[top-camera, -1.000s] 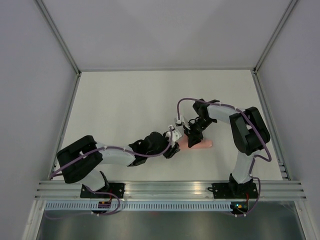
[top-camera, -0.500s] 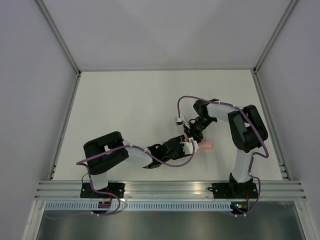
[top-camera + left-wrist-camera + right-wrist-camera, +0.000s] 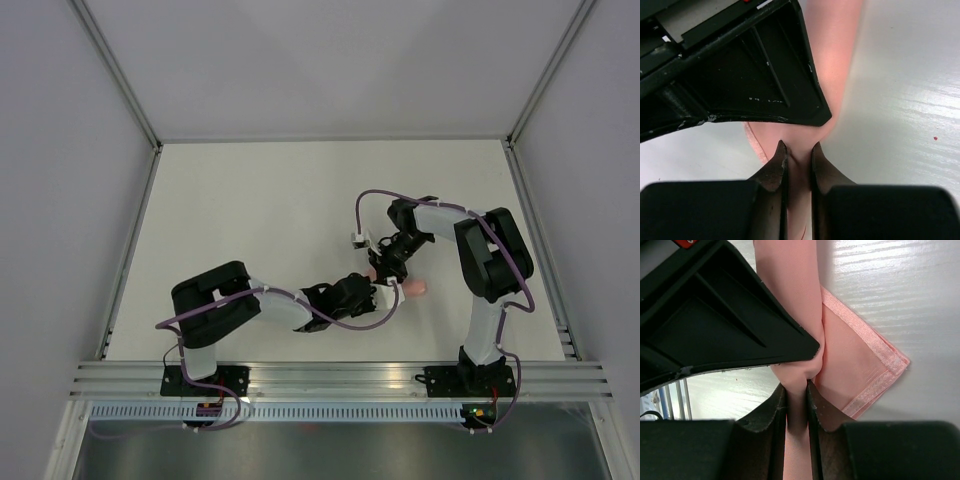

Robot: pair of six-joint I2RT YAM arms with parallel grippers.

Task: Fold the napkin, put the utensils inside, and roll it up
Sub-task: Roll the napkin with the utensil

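Finds napkin (image 3: 412, 288) bunched, seemingly rolled, lying on worktop (image 3: 250, 200) at about 4 o'clock of centre. Sees left claw (image 3: 799, 148) nipped onto pink cloth from 8 o'clock, right claw (image 3: 795, 390) clamped on a fold from 1 o'clock, both crowded together.

Free room: white table (image 3: 250, 200) surface toward far edge and corners.
Obstacle: pale salmon-pink cloth napkin (image 3: 415, 288), right of centre.
Blocked: left gripper (image 3: 385, 294) and right gripper (image 3: 387, 272) meet over it.

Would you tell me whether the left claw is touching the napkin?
Touching: the left wrist view shows the left claw pinching the napkin between its tips.
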